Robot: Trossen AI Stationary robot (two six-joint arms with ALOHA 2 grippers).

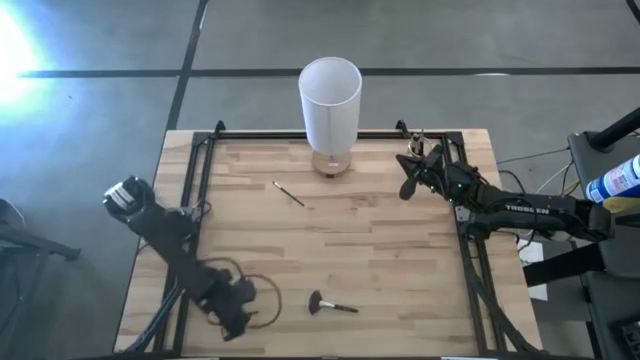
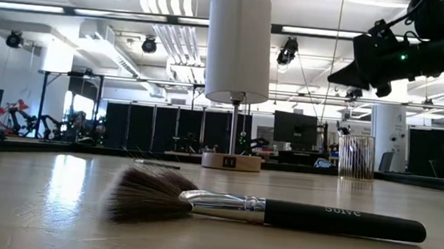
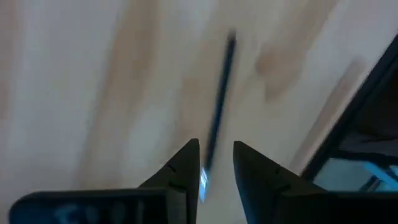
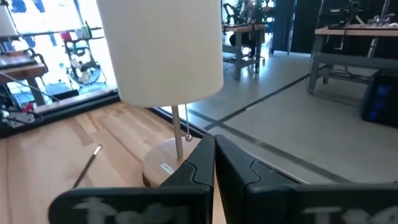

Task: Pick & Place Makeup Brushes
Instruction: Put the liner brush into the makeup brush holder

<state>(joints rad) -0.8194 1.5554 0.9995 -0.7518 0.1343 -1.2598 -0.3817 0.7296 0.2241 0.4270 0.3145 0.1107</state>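
- Two makeup brushes are seen loose on the wooden table (image 1: pixel 400 270) in the high view: a wide fluffy-headed brush (image 1: pixel 330 305) at lower centre, and a thin brush (image 1: pixel 289 194) left of centre, below and left of the white lamp (image 1: pixel 330 100).
- In the low view the fluffy brush (image 2: pixel 263 211) lies flat on its side, bristles to the left, silver ferrule next, black handle to the right.
- The brushes are judged to be light, with stiff handles that would roll; the bristles would be soft and easily splayed.
- Hold is best taken across the black handle or the ferrule, never on the bristles.
- The thin brush sits low on the wood and is judged likely to slip, so a hold at mid-length would be needed.
- The left gripper (image 1: pixel 235 318) is moving above the table at lower left of the high view; in its wrist view the fingers (image 3: pixel 180 168) stand narrowly apart, holding nothing, with a thin dark stick (image 3: pixel 219 99) blurred just beyond them.
- The right gripper (image 1: pixel 408 175) hangs at upper right near the lamp; in its wrist view the fingers (image 4: pixel 196 168) are closed together, and whether anything is pinched between them cannot be told.
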